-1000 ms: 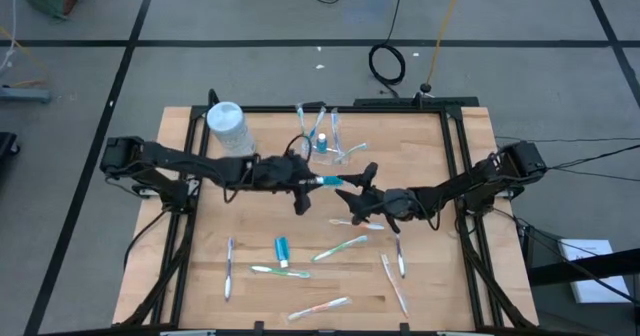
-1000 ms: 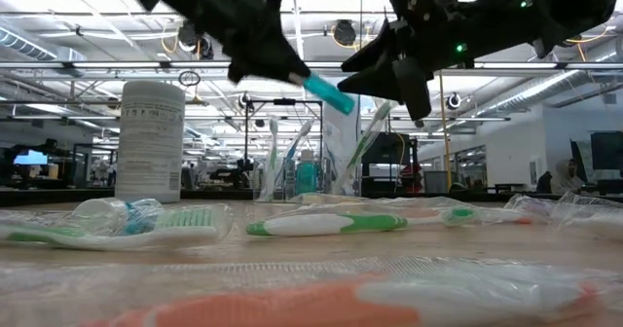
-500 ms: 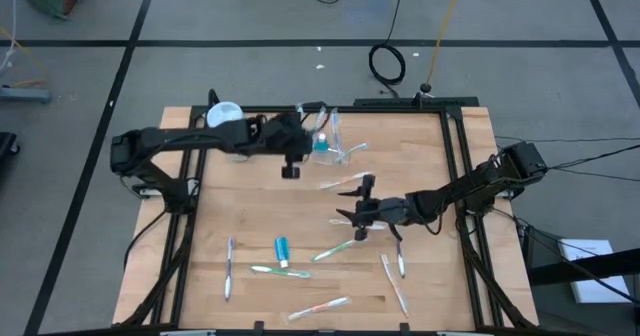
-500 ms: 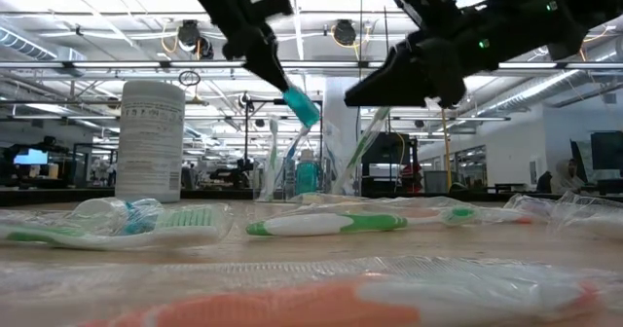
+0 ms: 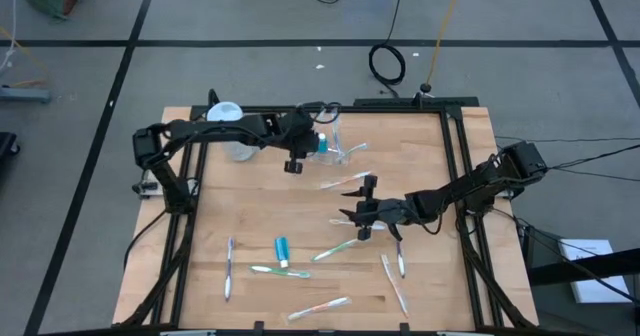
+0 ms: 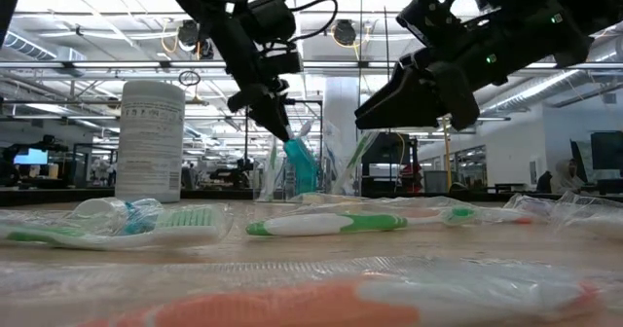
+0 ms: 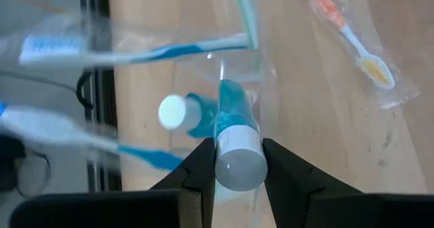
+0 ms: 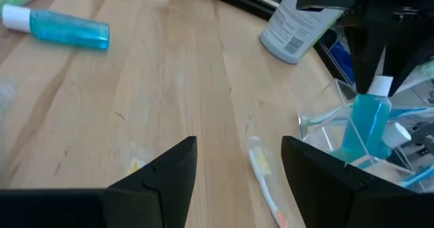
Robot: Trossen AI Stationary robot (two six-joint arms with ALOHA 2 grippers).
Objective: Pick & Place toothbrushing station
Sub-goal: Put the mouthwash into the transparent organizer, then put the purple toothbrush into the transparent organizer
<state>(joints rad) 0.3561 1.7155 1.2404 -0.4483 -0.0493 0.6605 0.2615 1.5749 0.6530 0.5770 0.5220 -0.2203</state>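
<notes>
Overhead: left pincer (image 5: 297, 156) has swung to the clear cup (image 5: 330, 141) at the far worktop (image 5: 250, 216) edge, carrying a toothpaste tube (image 5: 320, 144); right pincer (image 5: 352, 217) has dropped back, spread wide and empty. Low view — tube (image 6: 299, 166) now hangs cap-up, lowered into the cup. Left wrist view: fingers (image 7: 203, 170) clamp the tube's cap just above the cup, so release is near.

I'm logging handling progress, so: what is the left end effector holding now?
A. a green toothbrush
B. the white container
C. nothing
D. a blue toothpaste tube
D: the left end effector grips a blue toothpaste tube by its white cap end, over the clear cup.
</notes>
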